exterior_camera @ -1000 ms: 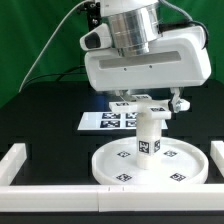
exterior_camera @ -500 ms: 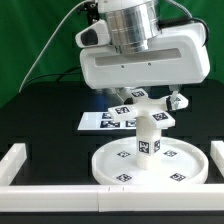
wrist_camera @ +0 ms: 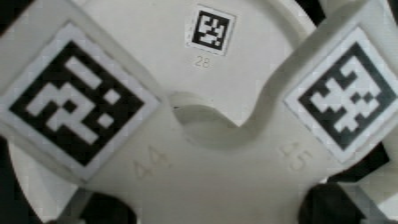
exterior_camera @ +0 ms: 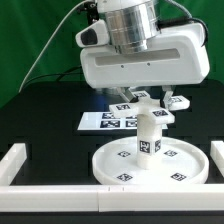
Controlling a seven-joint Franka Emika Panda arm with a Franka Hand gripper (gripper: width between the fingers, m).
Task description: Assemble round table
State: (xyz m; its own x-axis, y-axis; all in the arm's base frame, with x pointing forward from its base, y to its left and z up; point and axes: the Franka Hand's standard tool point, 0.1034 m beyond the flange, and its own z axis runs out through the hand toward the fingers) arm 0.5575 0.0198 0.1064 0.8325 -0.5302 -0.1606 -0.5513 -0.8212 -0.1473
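Observation:
The large white round disc (exterior_camera: 112,160) lies flat at the front of the table. The short thick cylinder leg (exterior_camera: 148,137) stands upright on its middle. The cross-shaped base (exterior_camera: 153,107) sits on top of the leg, its tagged arms spread out level. My gripper (exterior_camera: 148,99) hangs straight over it, its fingers showing below the big hand body. In the wrist view the cross-shaped base (wrist_camera: 214,130) fills the picture. My gripper (wrist_camera: 214,205) is shut on it, with a dark finger (wrist_camera: 352,200) on each side.
The marker board (exterior_camera: 98,121) lies behind the disc. The white border wall (exterior_camera: 40,192) runs along the front, with side pieces at the exterior view's left (exterior_camera: 12,160) and right (exterior_camera: 216,152). Black tabletop lies all around.
The cross-shaped base is still on top of the leg, and its tagged arms still point in the same directions. The disc and the leg have stayed in place.

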